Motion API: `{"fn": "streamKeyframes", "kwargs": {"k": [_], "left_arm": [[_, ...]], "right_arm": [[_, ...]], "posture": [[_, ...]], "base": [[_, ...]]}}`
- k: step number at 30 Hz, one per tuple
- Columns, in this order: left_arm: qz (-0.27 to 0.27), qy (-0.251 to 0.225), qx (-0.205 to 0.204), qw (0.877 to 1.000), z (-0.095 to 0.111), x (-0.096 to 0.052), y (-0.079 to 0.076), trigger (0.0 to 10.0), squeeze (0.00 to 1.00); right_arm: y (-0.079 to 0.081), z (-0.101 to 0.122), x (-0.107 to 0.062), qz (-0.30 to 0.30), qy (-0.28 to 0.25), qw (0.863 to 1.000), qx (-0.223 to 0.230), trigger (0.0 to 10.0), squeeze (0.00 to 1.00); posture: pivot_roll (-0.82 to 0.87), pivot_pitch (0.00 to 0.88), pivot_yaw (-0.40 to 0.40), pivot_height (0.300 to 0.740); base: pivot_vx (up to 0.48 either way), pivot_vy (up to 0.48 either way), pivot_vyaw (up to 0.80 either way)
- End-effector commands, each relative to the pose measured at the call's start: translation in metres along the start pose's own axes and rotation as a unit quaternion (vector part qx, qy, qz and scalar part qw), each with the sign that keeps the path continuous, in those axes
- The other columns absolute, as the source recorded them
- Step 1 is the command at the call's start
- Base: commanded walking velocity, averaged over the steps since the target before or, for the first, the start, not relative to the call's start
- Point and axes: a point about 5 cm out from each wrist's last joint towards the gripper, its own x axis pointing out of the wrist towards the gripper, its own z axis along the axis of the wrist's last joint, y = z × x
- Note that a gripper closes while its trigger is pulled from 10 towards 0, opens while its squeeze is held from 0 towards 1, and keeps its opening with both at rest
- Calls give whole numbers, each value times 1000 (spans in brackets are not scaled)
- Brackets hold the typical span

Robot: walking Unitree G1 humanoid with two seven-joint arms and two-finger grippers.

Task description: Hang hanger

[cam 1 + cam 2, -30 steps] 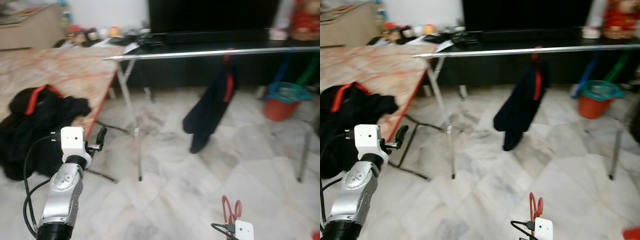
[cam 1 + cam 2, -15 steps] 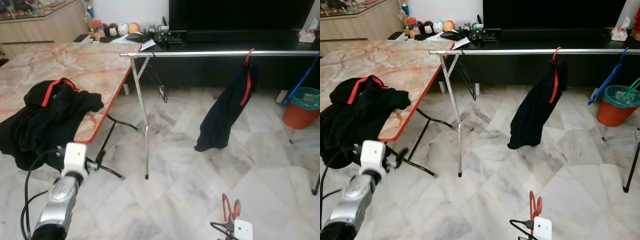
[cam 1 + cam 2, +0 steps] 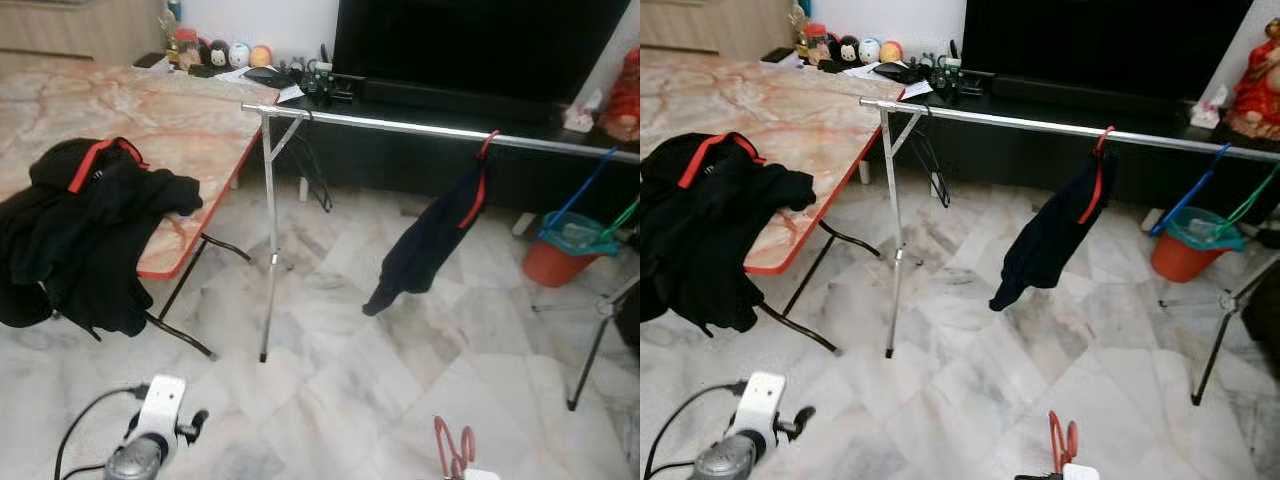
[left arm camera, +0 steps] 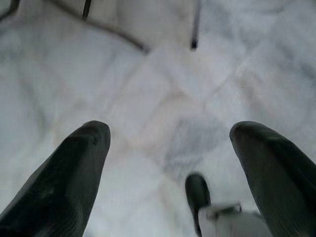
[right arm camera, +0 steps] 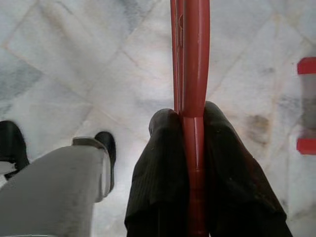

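A red hanger (image 5: 190,74) is clamped between the two black fingers (image 5: 163,168) of the right gripper (image 5: 191,133), which is held low over the marble floor (image 3: 340,370). In the head views the hanger's red loop (image 3: 452,447) is seen rising at the bottom edge, well short of the rack.

The left gripper (image 4: 170,143) is held low above the same floor, its fingers (image 4: 74,168) spread wide apart with nothing between them. The left wrist housing (image 3: 160,415) is noted at the lower left.

A silver clothes rail (image 3: 400,124) is observed running across the room on thin metal legs. One dark garment (image 3: 425,245) is hung from it on a red hanger hook (image 3: 487,143).

To the left, a marble-topped folding table (image 3: 150,110) is recorded, with a black garment with red trim (image 3: 85,225) heaped on its near edge. An orange bucket (image 3: 552,262) stands beyond the rail on the right.
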Motion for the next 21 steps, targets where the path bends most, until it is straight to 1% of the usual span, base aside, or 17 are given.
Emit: {"fn": "streamKeyframes", "kwargs": {"k": [1, 2, 4, 5, 6, 10, 15, 16, 17, 21], "left_arm": [[7, 26, -17, 999, -12, -2, -1, 10000, 0], [2, 57, -16, 998, -30, -8, -9, 10000, 0], [-7, 70, -6, 997, -39, -11, -15, 10000, 0], [-16, 72, 4, 997, -42, -12, -18, 10000, 0], [-30, 68, 20, 997, -43, -13, -24, 10000, 0], [-35, 51, 24, 998, -36, -10, -25, 10000, 0], [-32, 45, 33, 998, -23, -4, -21, 10000, 0], [-32, 45, 33, 998, -23, -4, -21, 10000, 0], [-30, 40, 38, 998, -17, -2, -20, 10000, 0], [-23, 32, 37, 999, -8, 2, -18, 10000, 0]], "right_arm": [[-3, -2, 0, -4, 3, 1000, 0, 10000, 0], [-9, -3, -1, -15, 4, 1000, 6, 10000, 0], [-13, -4, -1, -21, 5, 1000, 10, 10000, 0], [-14, -5, -2, -24, 5, 1000, 13, 10000, 0], [-16, -5, -2, -27, 5, 1000, 12, 10000, 0], [-16, -4, -1, -23, 1, 1000, 6, 10000, 0], [-7, -1, 0, -18, 2, 1000, 15, 10000, 0], [-7, -1, 0, -18, 2, 1000, 15, 10000, 0], [-3, 0, 0, -14, 1, 1000, 16, 10000, 0], [4, 3, 1, -6, -1, 1000, 30, 10000, 0]], "posture": [[94, 0, -107, 740], [43, 0, -77, 740], [22, 0, -66, 740], [22, 0, -66, 740], [7, 0, -49, 740], [-8, 0, -40, 740], [-17, 0, -54, 740], [-17, 0, -54, 740], [-27, 0, -46, 740], [-33, 0, -7, 740]], "base": [[0, 0, 0], [0, 0, 0], [0, 0, 0], [0, 0, 0], [0, 0, 0], [0, 0, 0], [0, 0, 0], [0, 0, 0], [0, 0, 0], [0, 0, 0]]}}
